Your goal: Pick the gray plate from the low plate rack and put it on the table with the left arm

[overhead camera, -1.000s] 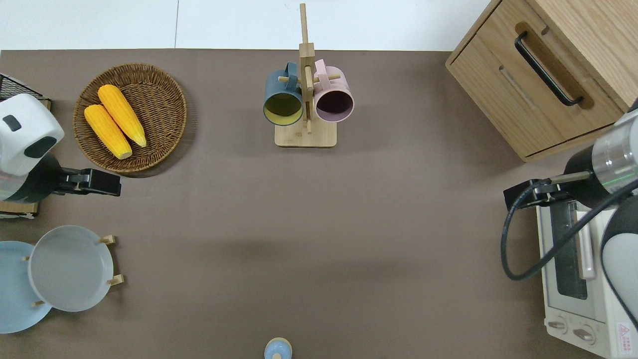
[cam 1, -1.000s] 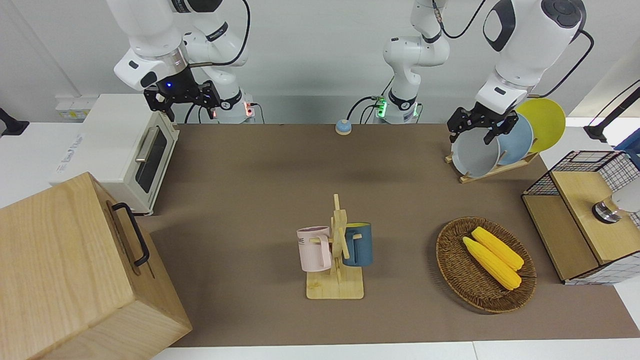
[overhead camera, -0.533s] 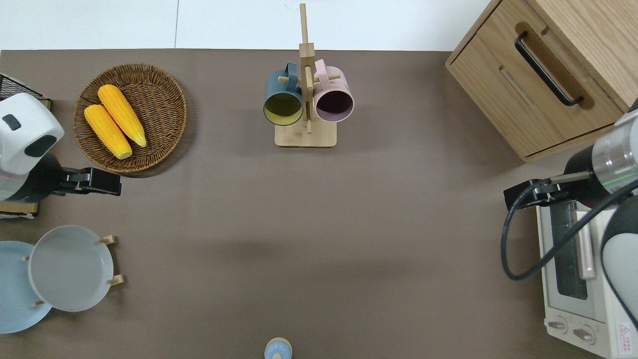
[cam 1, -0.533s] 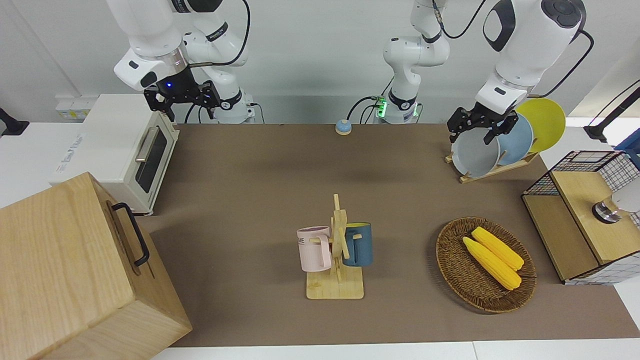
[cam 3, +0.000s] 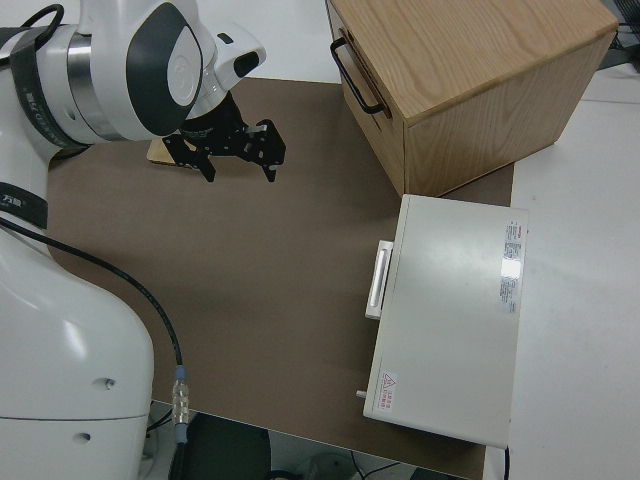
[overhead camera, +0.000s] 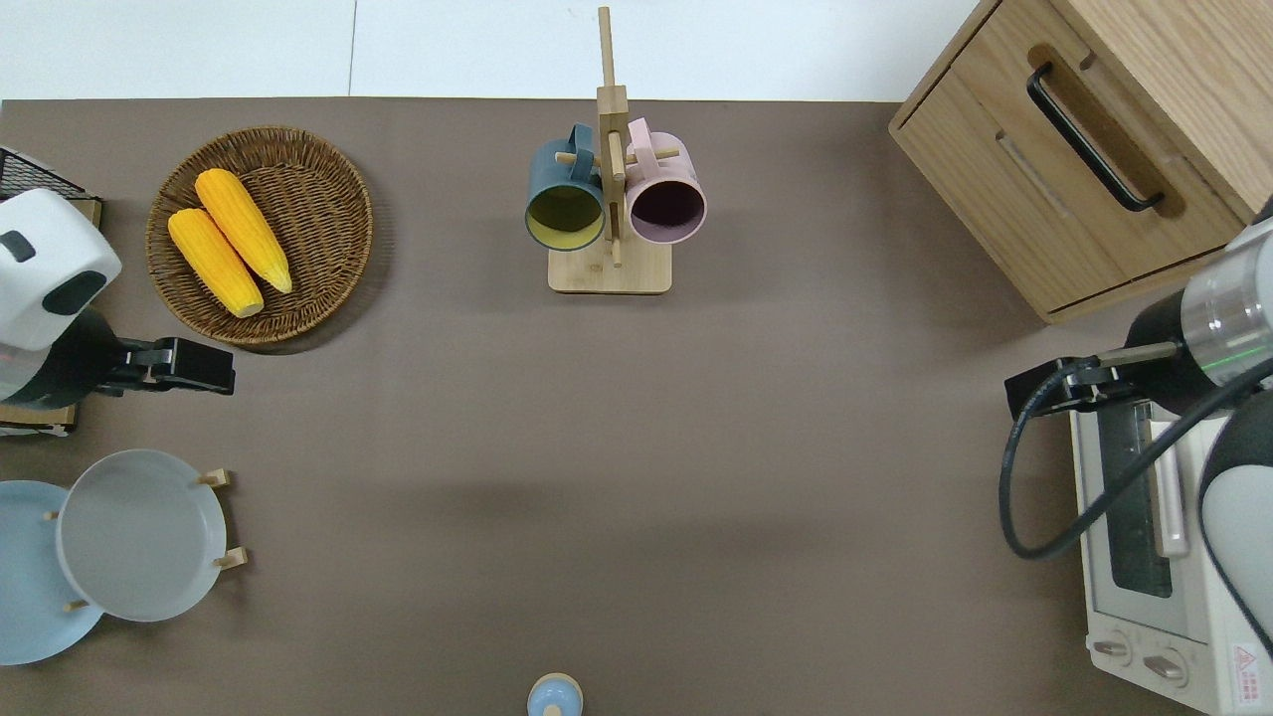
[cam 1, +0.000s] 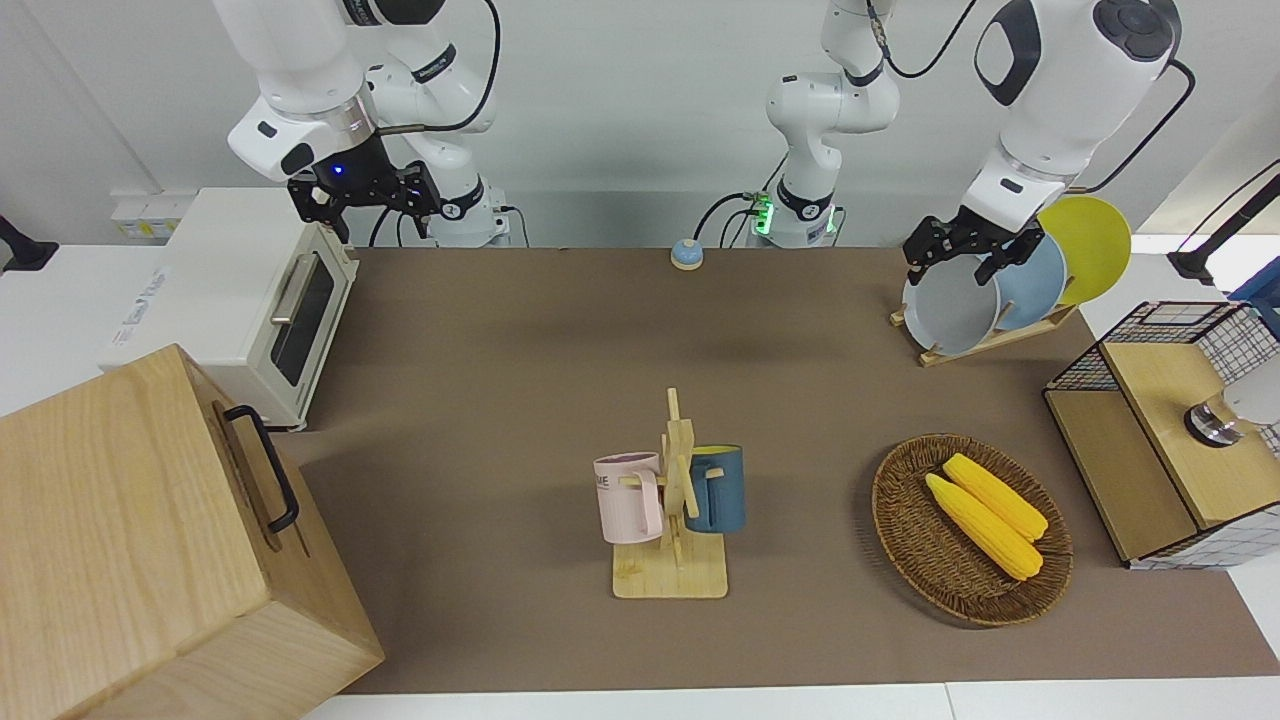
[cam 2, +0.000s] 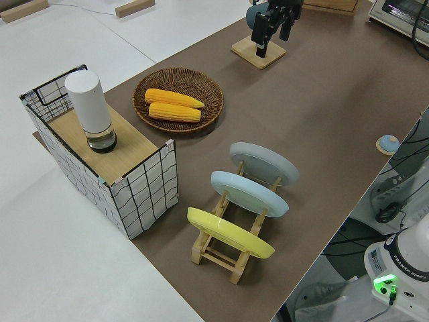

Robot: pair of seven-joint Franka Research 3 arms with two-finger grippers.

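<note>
The round pale-gray shallow plate [overhead camera: 139, 534] stands tilted in the slot of the low light-wood plate rack [cam 2: 231, 251] farthest from the robots, near the corner of the brown-matted table [overhead camera: 636, 447] at the left arm's end, on the robots' edge. A light-blue round plate [cam 2: 249, 193] sits in the middle slot and a yellow round plate [cam 2: 230, 233] in the slot nearest the robots; the three plates stand apart from one another.

The glossy white left arm's black two-finger gripper [overhead camera: 189, 365] hangs in the air over bare mat between the gray plate and the round brown wicker basket [overhead camera: 333, 189], holding nothing. Its fingers [cam 1: 985, 270] are spread moderately wide in the front view and point down toward the gray plate's upper rim, apart from it.

Two yellow corn cobs [overhead camera: 231, 242] lie side by side in the basket, toward the table edge farthest from the robots. A black wire crate with a wooden shelf [cam 1: 1150, 440] sits at the left arm's end edge. A wooden mug stand with a pink mug and a dark-blue mug [cam 1: 672, 500] stands mid-table, near the edge farthest from the robots.

The right arm's black gripper [cam 1: 365, 195] is parked, fingers apart.
</note>
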